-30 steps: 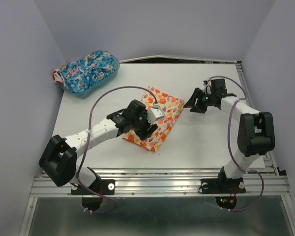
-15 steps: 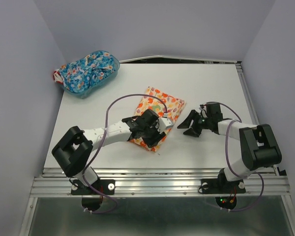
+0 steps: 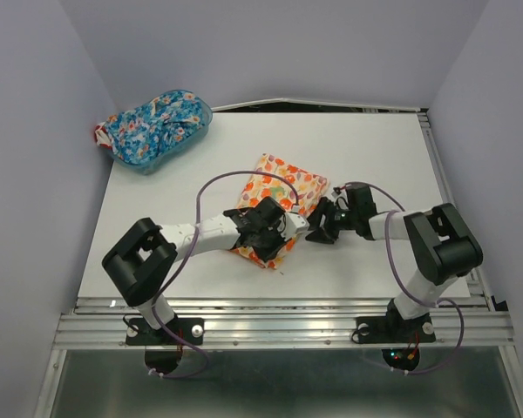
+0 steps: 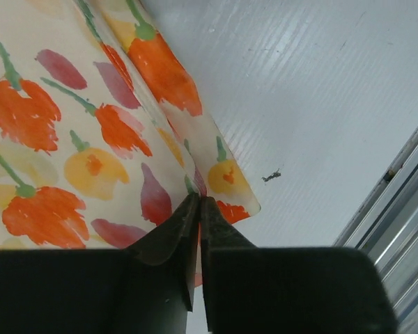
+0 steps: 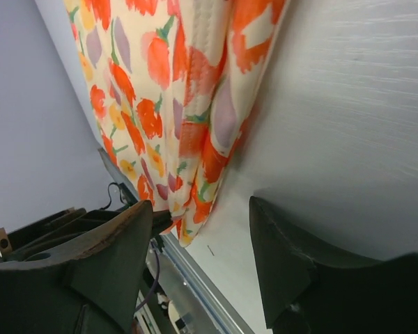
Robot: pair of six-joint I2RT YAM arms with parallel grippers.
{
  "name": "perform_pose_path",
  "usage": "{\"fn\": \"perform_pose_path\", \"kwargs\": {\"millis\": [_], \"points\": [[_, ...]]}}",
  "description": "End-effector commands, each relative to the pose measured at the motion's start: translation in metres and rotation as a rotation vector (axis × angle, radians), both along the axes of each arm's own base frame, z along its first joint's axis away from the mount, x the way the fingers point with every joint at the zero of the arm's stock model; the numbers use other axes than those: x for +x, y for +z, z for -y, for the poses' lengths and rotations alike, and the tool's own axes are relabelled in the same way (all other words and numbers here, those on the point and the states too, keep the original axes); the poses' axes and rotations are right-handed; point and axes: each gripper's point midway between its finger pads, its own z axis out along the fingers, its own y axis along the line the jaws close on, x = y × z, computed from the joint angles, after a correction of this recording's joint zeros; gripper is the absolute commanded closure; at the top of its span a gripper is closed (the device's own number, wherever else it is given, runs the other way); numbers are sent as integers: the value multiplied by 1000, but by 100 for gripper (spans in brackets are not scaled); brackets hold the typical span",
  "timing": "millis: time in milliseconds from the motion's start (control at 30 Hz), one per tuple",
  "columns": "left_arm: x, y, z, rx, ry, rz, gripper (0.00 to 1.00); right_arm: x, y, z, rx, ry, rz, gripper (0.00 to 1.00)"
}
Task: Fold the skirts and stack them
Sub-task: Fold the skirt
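Observation:
The cream-yellow skirt [image 3: 280,184] with orange-red flowers lies folded at the middle of the table. My left gripper [image 3: 289,229] is at its near right corner. In the left wrist view the jaws [image 4: 198,200] are shut on the skirt's [image 4: 90,125] edge, and orange fabric shows between them. My right gripper [image 3: 319,229] sits low on the table just right of that edge. It stands open [image 5: 200,203], with the skirt's [image 5: 167,83] hem ahead of it and nothing between its fingers. The bright blue skirt [image 3: 152,122] lies bunched in the basket at the far left.
The translucent blue basket [image 3: 145,167] stands at the table's far left corner. The metal rail [image 4: 404,209] along the table's near edge runs close to the left gripper. Grey walls close in the left, right and back sides.
The left gripper slid to the cream skirt's near right corner and shut on its edge. The right arm drew in from the right to the skirt's right edge, staying open.

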Motion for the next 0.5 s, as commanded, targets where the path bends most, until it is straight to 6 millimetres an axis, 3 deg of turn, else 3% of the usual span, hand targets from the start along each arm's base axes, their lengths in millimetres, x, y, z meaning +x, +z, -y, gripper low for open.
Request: {"fn": "perform_pose_path", "kwargs": {"millis": [0,100,467], "points": [[7,10,15,-33,-3,8,93,1,-6,-15,11,26,14,36],[9,12,20,-39,-6,5,100,4,-9,-16,8,31,3,36],[8,29,32,-105,-31,4,100,2,-15,-20,10,42,-13,37]]}}
